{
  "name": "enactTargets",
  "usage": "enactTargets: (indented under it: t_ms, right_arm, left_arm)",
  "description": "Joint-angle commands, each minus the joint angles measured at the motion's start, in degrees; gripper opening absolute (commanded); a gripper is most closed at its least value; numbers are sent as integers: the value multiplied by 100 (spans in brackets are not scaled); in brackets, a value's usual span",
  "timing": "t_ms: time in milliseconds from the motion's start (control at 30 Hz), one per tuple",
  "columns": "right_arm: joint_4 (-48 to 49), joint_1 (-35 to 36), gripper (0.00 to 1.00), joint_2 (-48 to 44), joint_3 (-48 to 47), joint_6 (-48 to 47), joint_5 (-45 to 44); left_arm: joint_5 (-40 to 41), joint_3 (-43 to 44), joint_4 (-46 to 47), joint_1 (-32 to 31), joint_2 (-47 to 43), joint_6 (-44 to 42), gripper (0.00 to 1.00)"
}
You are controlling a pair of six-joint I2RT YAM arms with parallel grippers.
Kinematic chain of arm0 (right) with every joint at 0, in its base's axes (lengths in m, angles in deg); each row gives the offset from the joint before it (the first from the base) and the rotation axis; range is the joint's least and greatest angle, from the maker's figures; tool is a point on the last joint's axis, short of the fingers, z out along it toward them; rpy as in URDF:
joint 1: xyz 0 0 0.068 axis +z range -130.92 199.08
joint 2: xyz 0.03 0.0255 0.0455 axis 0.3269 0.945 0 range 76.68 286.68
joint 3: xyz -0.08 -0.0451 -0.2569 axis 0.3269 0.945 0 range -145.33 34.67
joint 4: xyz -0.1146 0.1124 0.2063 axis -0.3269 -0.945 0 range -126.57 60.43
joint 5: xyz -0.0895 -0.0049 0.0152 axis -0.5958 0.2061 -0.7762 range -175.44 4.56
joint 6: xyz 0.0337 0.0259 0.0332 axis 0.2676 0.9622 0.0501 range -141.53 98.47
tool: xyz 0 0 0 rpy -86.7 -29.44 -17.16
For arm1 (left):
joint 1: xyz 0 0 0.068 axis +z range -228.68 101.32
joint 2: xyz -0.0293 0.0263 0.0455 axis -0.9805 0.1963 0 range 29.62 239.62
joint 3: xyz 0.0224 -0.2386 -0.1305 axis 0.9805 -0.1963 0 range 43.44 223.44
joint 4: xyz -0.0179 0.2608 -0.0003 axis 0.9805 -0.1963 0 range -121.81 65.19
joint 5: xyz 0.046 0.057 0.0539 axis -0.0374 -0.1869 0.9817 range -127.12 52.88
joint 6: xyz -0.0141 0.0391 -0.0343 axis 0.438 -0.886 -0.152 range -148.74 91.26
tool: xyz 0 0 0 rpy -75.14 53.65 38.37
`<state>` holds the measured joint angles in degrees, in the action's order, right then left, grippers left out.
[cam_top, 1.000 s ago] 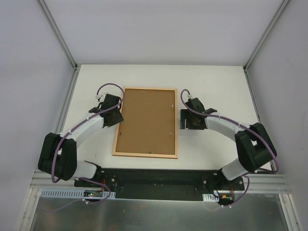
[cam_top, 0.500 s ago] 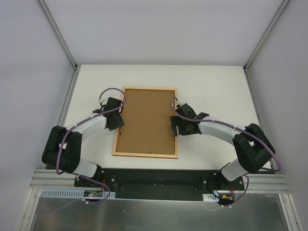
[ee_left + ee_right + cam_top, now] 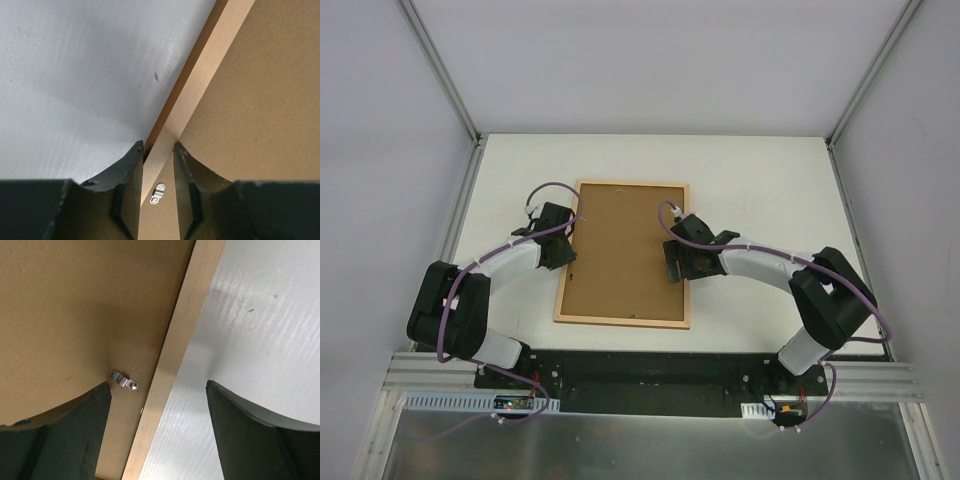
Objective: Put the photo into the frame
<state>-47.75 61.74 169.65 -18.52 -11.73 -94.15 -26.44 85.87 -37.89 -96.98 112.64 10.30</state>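
Note:
The frame (image 3: 625, 250) lies face down on the white table, brown fibreboard back up inside its thin wooden border. The photo is hidden. My left gripper (image 3: 563, 250) is at the frame's left side. In the left wrist view (image 3: 158, 147) its jaws stand close together, pinching the wooden border (image 3: 200, 85), with a small metal clip (image 3: 159, 193) between them. My right gripper (image 3: 677, 262) is over the frame's right side. In the right wrist view (image 3: 159, 387) it is wide open astride the border (image 3: 180, 325), beside another clip (image 3: 125, 380).
The white table (image 3: 770, 190) is boxed in by pale walls with metal corner posts at the back and both sides. The black base rail (image 3: 650, 372) carrying both arms runs along the near edge.
My right gripper has moved left from off the frame to over its right border. My left gripper shifted slightly at the left border, then stayed. The frame has not moved.

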Motion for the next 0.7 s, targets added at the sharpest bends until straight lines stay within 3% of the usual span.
enactTargets:
  t_ms: [0, 367, 667]
  right_arm:
    - [-195, 76, 77, 177, -122, 4, -227]
    - [-72, 68, 49, 441, -201, 285, -359]
    - [16, 76, 35, 582, -245, 637, -491]
  left_arm:
    - [-233, -95, 131, -6, 74, 33, 22]
    - [-277, -86, 148, -6, 91, 6, 15]
    - [-312, -86, 165, -6, 109, -20, 13]
